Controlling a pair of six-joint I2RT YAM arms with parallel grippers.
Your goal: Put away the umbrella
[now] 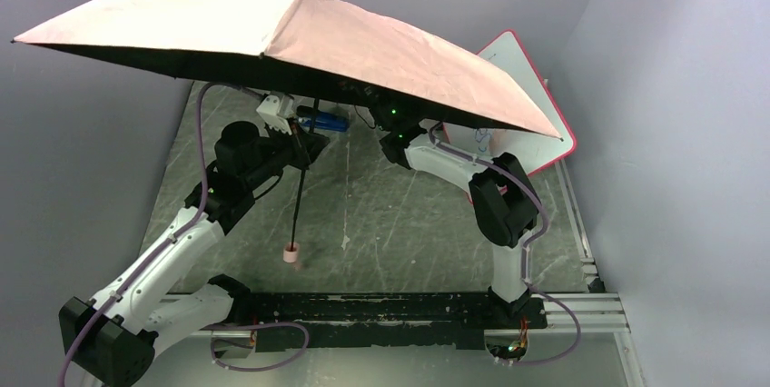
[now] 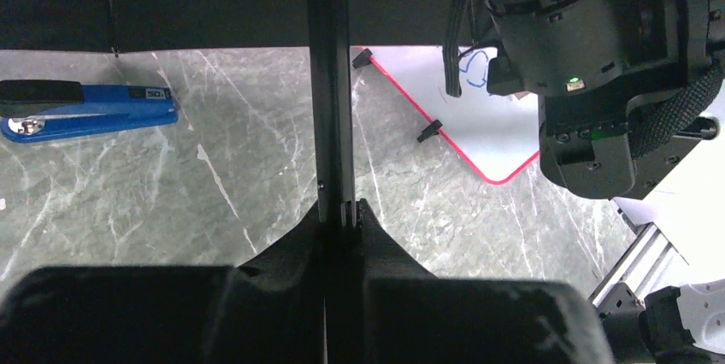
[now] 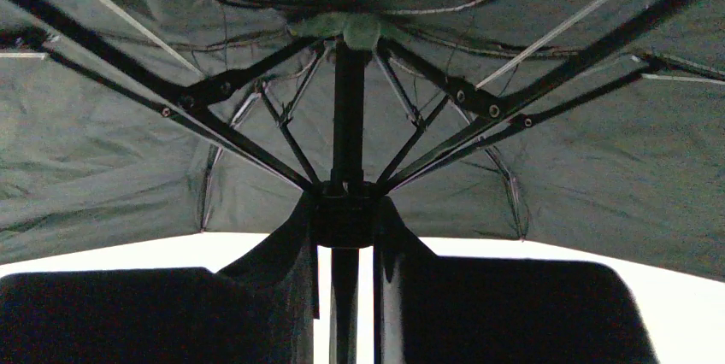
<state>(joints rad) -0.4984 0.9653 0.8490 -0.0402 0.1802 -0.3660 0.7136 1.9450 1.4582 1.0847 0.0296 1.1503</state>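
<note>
The umbrella [image 1: 300,33] stands open above the table, pale pink on top and black underneath. Its thin black shaft [image 1: 302,183] runs down to the pink handle [image 1: 292,255], which hangs just over the table. My left gripper [image 1: 307,146] is shut on the shaft [image 2: 329,82], seen in the left wrist view [image 2: 342,214]. My right gripper [image 1: 392,128] reaches up under the canopy. In the right wrist view [image 3: 346,214] its fingertips press on both sides of the black runner where the ribs [image 3: 231,137] meet.
A blue stapler [image 1: 322,120] [image 2: 85,109] lies on the grey marbled table behind the left arm. A pink-framed whiteboard [image 1: 531,114] [image 2: 479,125] leans at the back right. The canopy spans nearly wall to wall. An aluminium rail [image 1: 581,223] edges the table's right side.
</note>
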